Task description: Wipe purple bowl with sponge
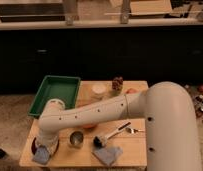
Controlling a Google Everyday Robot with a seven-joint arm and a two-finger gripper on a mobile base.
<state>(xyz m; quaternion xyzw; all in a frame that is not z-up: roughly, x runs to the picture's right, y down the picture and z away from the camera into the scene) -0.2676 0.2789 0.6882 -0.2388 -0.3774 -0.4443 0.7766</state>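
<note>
The purple bowl sits at the front left corner of the wooden table; only its dark rim shows, as my wrist covers most of it. My gripper points down at the bowl's front edge. It is shut on the sponge, a pale blue-grey pad that hangs low over the bowl's near rim. My white arm reaches across the table from the right.
A small metal cup stands just right of the bowl. A black-headed brush, a folded blue-grey cloth and a fork lie to the right. An orange bowl peeks from under the arm. A green tray sits at the back left.
</note>
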